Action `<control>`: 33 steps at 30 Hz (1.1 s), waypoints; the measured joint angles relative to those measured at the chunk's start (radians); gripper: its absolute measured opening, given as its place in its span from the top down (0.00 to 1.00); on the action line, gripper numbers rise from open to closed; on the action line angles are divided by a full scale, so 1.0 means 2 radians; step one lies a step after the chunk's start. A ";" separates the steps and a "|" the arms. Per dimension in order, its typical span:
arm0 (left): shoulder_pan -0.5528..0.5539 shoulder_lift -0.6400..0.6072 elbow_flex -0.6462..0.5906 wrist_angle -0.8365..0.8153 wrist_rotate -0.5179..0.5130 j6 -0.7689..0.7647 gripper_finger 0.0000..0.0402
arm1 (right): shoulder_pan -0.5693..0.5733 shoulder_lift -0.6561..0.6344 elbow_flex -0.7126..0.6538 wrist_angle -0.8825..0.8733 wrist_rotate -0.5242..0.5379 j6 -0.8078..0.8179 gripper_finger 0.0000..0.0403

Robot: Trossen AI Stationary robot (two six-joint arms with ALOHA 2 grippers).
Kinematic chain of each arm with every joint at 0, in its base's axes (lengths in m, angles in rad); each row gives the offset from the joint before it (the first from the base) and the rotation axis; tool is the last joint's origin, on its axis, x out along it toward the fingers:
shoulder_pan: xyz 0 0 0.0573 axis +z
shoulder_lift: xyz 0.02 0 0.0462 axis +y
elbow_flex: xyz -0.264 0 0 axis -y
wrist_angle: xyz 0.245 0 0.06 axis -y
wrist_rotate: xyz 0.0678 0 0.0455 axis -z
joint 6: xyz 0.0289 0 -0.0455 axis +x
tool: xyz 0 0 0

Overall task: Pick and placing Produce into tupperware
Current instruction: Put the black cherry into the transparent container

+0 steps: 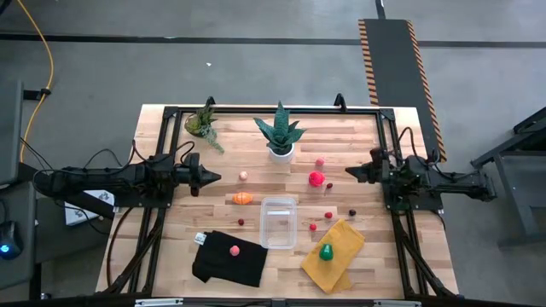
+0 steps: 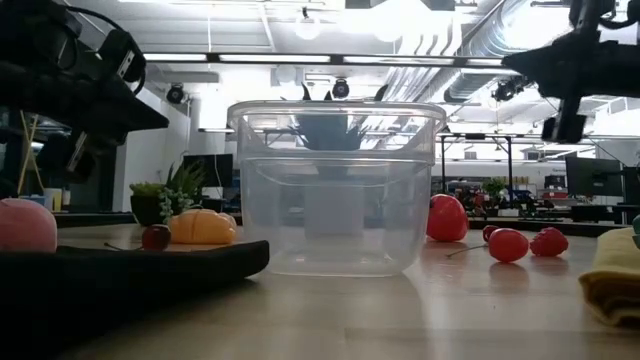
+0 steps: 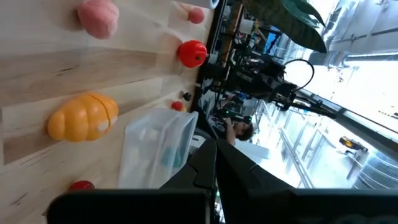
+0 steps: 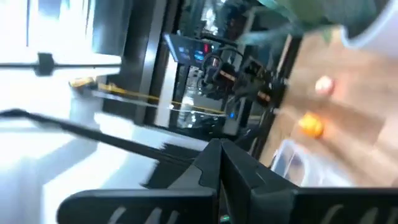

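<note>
**Op:** Both arms are parked over the bench. Left gripper [image 1: 215, 177] sits left of centre, right gripper [image 1: 350, 172] right of centre. Fingers on both are clenched with nothing between them. Tupperware [image 1: 279, 222] is at mid-bench toward the front edge, upright, and I see nothing inside it.

**Eng:** Where's the produce?

**Op:** Scattered. Orange piece [image 1: 243, 199] is just left of the tupperware, the larger red piece [image 1: 317, 178] is behind it to the right, and there's a small pink one [image 1: 243, 176] near the left gripper. The green one [image 1: 326, 251] lies on the yellow cloth [image 1: 337, 260], and a pink-red one [image 1: 235, 250] lies on the black cloth [image 1: 229, 258].

**Eng:** Risks?

**Op:** My read: the pieces are small and rounded, so an off-centre pinch could squirt one away across the bench. The tupperware is light and clear, so a knock from either wrist would likely shift it. On the cloths, the fingers could snag fabric and drag it along with the piece.

**Eng:** Obstructions?

**Op:** The white-potted plant [image 1: 280, 136] stands behind the tupperware, between the arms. A second plant [image 1: 203, 124] is at the back left. Neither blocks the front pieces, but the tiny dark ones [image 1: 351, 212] to the right of the tupperware are hard to make out.
</note>
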 joint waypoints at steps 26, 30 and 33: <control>0.000 0.000 0.000 -0.001 -0.004 0.201 1.00 | 0.013 0.119 0.303 -0.276 0.204 -0.302 1.00; 0.000 0.000 0.000 -0.001 -0.004 0.201 1.00 | 0.017 0.220 0.445 -0.440 0.225 -0.327 1.00; 0.000 0.000 0.000 -0.001 -0.004 0.200 1.00 | 0.017 0.291 0.544 -0.547 0.226 -0.332 1.00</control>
